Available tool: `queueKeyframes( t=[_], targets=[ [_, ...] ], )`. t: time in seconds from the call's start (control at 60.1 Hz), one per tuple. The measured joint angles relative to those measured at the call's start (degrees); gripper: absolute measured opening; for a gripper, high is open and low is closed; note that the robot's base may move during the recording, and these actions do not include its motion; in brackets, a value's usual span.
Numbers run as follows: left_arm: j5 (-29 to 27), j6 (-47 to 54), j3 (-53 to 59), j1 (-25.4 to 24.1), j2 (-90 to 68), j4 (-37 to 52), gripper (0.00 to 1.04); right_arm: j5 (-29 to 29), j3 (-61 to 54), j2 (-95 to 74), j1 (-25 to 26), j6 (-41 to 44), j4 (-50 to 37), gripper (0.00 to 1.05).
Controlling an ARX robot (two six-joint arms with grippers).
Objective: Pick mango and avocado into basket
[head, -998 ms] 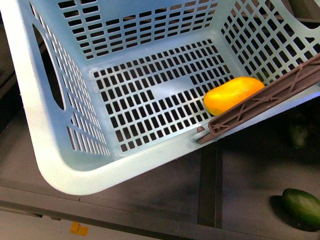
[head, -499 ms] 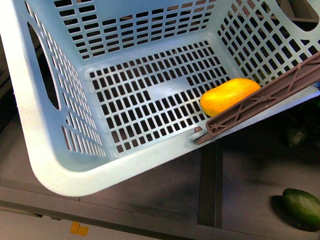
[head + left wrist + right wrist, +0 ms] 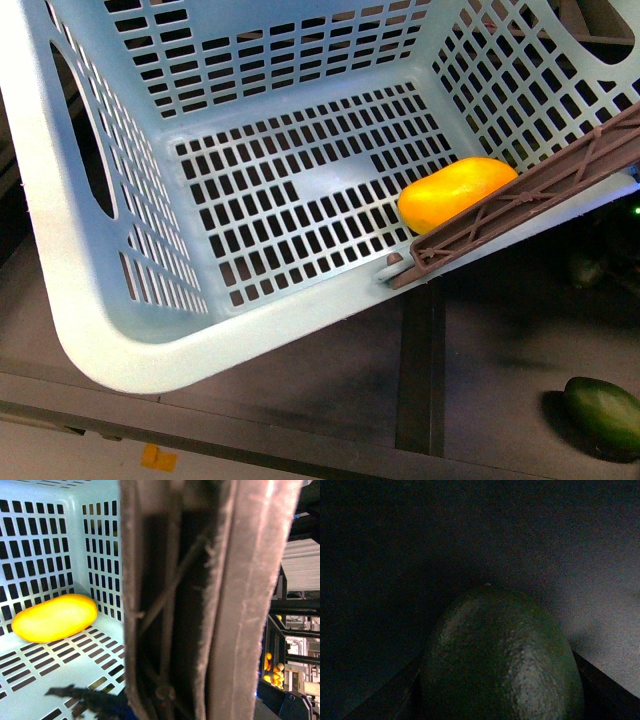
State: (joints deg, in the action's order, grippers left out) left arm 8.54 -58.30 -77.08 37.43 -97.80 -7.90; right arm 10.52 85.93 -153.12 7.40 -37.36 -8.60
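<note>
The light teal basket [image 3: 120, 330] hangs tilted and fills most of the front view. The orange-yellow mango [image 3: 455, 193] lies on its slotted floor against the near wall, beside the brown handle [image 3: 520, 205]. In the left wrist view the handle [image 3: 200, 600] runs top to bottom down the middle. My left gripper is shut on it, with its fingers hidden behind it. The mango [image 3: 55, 617] shows beyond on the basket floor [image 3: 75, 655]. In the dim right wrist view my right gripper [image 3: 500, 705] is shut on the dark green avocado [image 3: 500, 660]. My right gripper shows dimly at the right edge of the front view.
A brighter green elongated fruit [image 3: 605, 412] lies on the dark surface at the front view's lower right, outside the basket. A dark upright bar [image 3: 420, 370] runs below the basket. Shelving with small yellow fruits [image 3: 275, 670] stands far off in the left wrist view.
The basket has shifted slightly left and a touch down in the front view, and the mango has gone with it. The green fruit at the lower right has stayed put.
</note>
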Motion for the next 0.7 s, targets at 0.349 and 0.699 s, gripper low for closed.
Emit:
queueKeyframes(
  t=[0.349, 0.699],
  targets=[
    [0.1, 0.0, 0.0, 0.0, 0.0, 0.0, 0.15, -4.7, -6.5, 3.3, 1.0, 2.0, -6.0, 0.58],
    [0.0, 0.0, 0.0, 0.0, 0.0, 0.0, 0.15, -12.8, -27.8, 23.2, 6.3, 11.7, -15.4, 0.58]
  ],
)
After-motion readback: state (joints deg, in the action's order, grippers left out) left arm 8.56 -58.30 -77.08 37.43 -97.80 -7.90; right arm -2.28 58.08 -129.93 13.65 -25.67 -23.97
